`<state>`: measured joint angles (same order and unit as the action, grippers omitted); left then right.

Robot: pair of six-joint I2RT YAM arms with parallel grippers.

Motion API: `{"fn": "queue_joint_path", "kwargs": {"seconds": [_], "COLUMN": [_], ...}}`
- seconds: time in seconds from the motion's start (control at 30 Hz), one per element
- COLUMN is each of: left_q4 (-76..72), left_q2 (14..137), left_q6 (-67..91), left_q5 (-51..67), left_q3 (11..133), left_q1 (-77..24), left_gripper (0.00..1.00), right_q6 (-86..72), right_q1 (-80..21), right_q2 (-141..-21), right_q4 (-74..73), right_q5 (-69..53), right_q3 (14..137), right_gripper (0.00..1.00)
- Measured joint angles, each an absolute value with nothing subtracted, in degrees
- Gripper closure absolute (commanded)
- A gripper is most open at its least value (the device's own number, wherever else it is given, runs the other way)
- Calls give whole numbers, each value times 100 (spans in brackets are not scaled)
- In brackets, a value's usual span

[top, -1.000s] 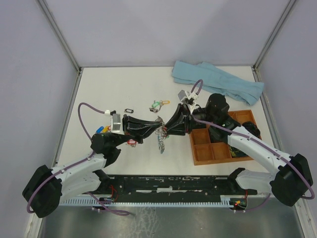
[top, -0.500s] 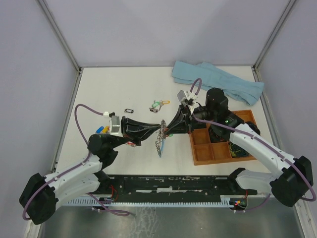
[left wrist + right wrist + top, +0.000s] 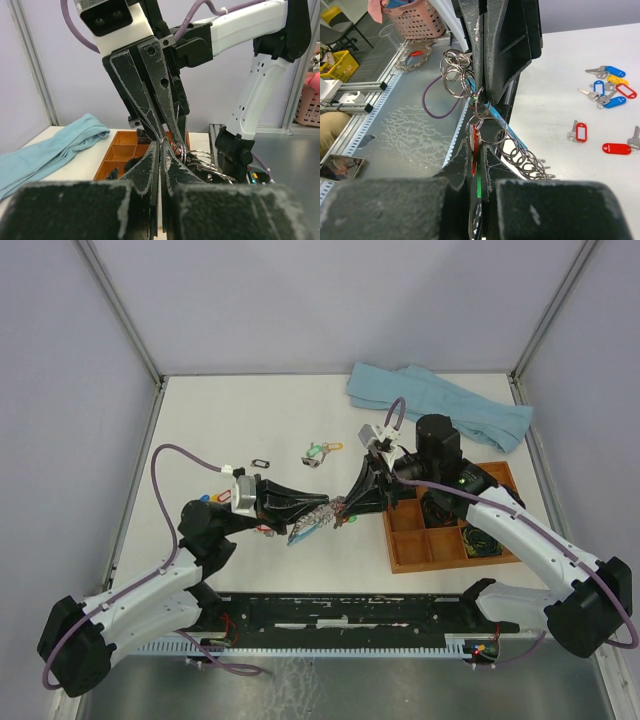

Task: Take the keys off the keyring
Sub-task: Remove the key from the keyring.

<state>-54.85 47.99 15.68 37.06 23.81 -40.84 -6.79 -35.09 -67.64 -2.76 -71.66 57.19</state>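
Note:
Both grippers meet above the table's middle. My left gripper [image 3: 322, 508] is shut on the keyring [image 3: 306, 523], whose light-blue arc and string of silver rings hang slantwise below the fingertips. In the left wrist view the shut gripper [image 3: 161, 143] holds the silver rings [image 3: 204, 161]. My right gripper [image 3: 346, 506] is shut on a red-tagged key [image 3: 474, 135] still linked to the keyring [image 3: 508, 131]; a green tag shows between its jaws [image 3: 476, 145]. Loose keys lie on the table: blue and yellow [image 3: 209, 500], red [image 3: 266, 529], green and yellow [image 3: 320, 451].
A wooden compartment tray [image 3: 440, 545] stands at the right, under the right arm. A light-blue cloth [image 3: 440, 405] lies at the back right. A small black tag frame [image 3: 260, 462] lies left of centre. More loose tagged keys [image 3: 610, 87] show in the right wrist view.
The keyring hung straight down between the grippers; now it is swung to the left, its blue arc showing. The left gripper has barely moved.

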Motion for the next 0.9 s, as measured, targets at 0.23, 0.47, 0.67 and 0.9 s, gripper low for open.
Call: {"fn": "queue_joint_path", "kwargs": {"seconds": [0.23, 0.47, 0.67, 0.9], "left_q4": [-4866, -4576, -4600, -4689], "left_q2": [4740, 4556, 4482, 4482], "left_q6": [1105, 928, 932, 937], "left_q5": [3879, 3717, 3579, 3546], "left_q3": [2578, 2578, 2565, 2539], "left_q1": [-4084, -4084, -4084, -4073], "left_gripper": [97, 97, 97, 97], "right_q6": [-899, -1066, -744, -545], "right_q1": [-3496, -3496, -3514, -3524], "right_q2": [-6781, -6864, -6917, -6917], "right_q4": [-395, -410, -731, -862], "right_q5": [-7177, -7105, -6781, -6698], "right_q3": [5721, 5721, 5776, 5776], "right_gripper": [99, 80, 60, 45]}}
